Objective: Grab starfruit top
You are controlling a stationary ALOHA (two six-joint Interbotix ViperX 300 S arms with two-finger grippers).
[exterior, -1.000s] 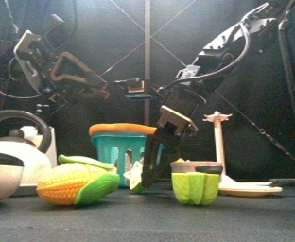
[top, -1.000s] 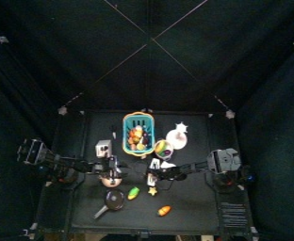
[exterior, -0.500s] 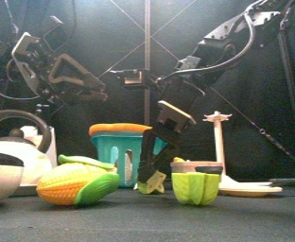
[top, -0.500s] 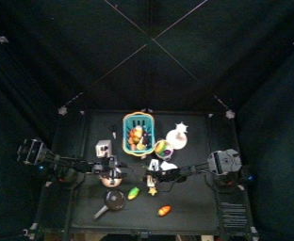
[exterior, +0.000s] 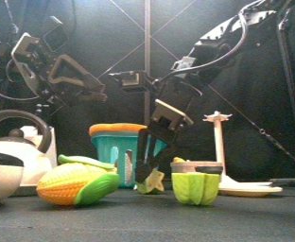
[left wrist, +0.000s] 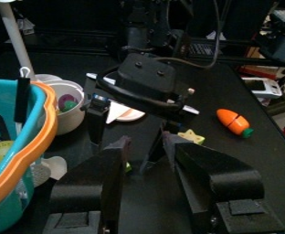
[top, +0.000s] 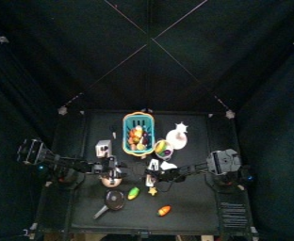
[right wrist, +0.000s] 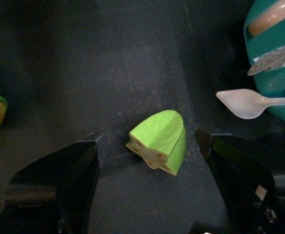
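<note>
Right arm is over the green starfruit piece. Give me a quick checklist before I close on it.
1. Right gripper open wide: ok.
2. Starfruit piece lies between the right fingers in the right wrist view: ok.
3. Fingers low enough to grip it: ok; the front view shows the tips near the table beside the piece.
4. White spoon outside the closing path: ok, it lies apart from the starfruit, toward the teal basket.
5. Left gripper out of the way: ok, held back on its own side.
6. Starfruit untouched by the fingers: ok, gaps show on both sides.
</note>
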